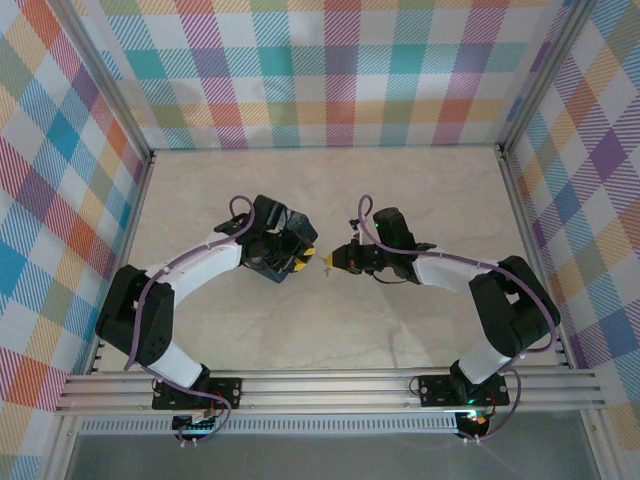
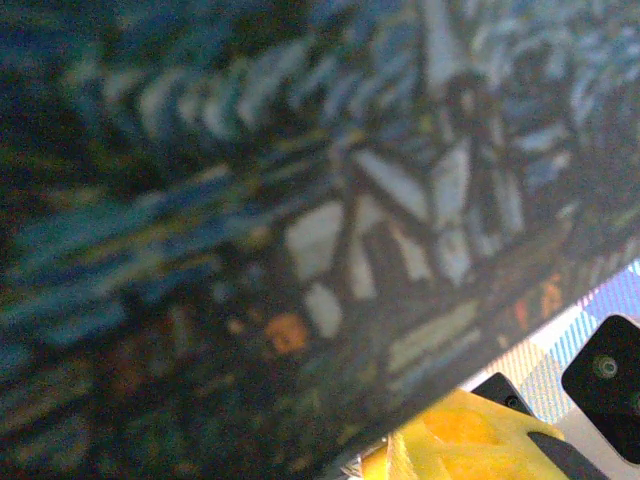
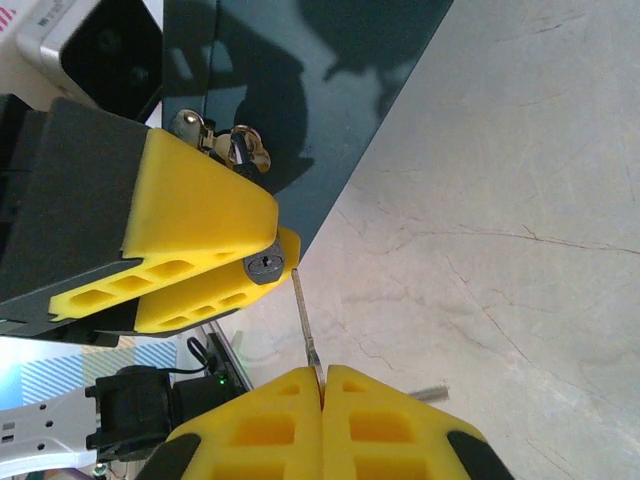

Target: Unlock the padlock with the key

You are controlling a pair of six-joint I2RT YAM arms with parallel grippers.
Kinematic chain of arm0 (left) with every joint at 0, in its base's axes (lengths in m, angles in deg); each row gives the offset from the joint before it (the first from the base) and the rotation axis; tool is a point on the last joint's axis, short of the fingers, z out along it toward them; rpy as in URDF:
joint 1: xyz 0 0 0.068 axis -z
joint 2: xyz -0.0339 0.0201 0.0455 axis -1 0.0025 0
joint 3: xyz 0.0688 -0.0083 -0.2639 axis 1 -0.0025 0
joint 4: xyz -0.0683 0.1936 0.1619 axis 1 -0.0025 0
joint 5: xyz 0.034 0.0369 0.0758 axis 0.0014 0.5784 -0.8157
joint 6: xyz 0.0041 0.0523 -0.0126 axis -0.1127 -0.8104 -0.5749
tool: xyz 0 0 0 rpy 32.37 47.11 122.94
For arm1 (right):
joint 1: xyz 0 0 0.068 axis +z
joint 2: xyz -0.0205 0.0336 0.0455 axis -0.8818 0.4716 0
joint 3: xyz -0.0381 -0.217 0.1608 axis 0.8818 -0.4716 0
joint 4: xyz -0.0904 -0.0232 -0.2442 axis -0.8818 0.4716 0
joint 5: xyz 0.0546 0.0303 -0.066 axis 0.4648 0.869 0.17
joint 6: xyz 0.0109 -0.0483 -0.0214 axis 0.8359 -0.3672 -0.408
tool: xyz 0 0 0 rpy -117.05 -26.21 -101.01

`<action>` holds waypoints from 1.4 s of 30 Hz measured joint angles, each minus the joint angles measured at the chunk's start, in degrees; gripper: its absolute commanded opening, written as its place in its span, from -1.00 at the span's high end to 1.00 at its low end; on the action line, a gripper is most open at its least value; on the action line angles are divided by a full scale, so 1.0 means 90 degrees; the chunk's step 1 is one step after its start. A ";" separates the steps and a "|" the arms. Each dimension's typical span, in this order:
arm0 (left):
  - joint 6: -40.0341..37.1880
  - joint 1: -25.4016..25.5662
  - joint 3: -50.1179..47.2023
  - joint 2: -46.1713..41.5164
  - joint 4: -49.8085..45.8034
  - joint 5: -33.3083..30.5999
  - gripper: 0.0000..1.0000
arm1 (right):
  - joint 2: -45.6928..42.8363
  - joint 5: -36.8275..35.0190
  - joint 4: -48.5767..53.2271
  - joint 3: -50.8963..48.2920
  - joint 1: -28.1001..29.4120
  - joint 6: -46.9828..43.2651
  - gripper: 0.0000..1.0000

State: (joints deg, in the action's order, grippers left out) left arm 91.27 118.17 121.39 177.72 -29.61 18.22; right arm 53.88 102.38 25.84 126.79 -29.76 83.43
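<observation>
Both arms are bent in toward the middle of the table [image 1: 400, 190], elbows out, wrists turned so the two tools face each other almost nose to nose. The left gripper [image 1: 300, 258] sits hard up against the blue tin [image 1: 272, 240]; the right gripper [image 1: 330, 263] is just beside it, tips nearly meeting.

From above, the small parts between the tools are too tiny to make out. The right wrist camera fills that in. There the right gripper [image 3: 322, 385] has its yellow fingers pressed tight on the key [image 3: 304, 320], whose thin blade sticks straight out ahead of them. The left gripper [image 3: 272, 255] is clamped on the padlock [image 3: 264, 265]; its round grey keyhole end pokes out between the tips. The key's point lies just beside that face, at its edge, not in the slot; whether they touch I can't say.

Behind the left fingers stands the tin's dark side [image 3: 320, 90], with a small metal hasp [image 3: 240, 145] on it. The left wrist camera has the tin's painted face [image 2: 300, 200] pressed up close and blurred, a yellow finger [image 2: 460, 440] below it. Plaid walls [image 1: 330, 70] ring the table.
</observation>
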 measured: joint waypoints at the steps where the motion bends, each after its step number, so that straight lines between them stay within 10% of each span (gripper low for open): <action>1: 0.0012 -0.0027 -0.0032 0.0000 0.0015 0.0024 0.59 | 0.0005 -0.0024 -0.0036 0.0000 0.0029 0.0046 1.00; 42: 0.0420 -0.0265 -0.0321 -0.0240 0.0508 0.0155 0.65 | 0.0459 -0.0170 -0.0478 0.0338 0.0321 0.0143 1.00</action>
State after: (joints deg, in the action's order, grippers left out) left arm 95.05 115.79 118.50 175.56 -25.05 19.62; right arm 58.01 100.85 21.53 129.83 -26.88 84.72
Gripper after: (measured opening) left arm 0.303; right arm 0.046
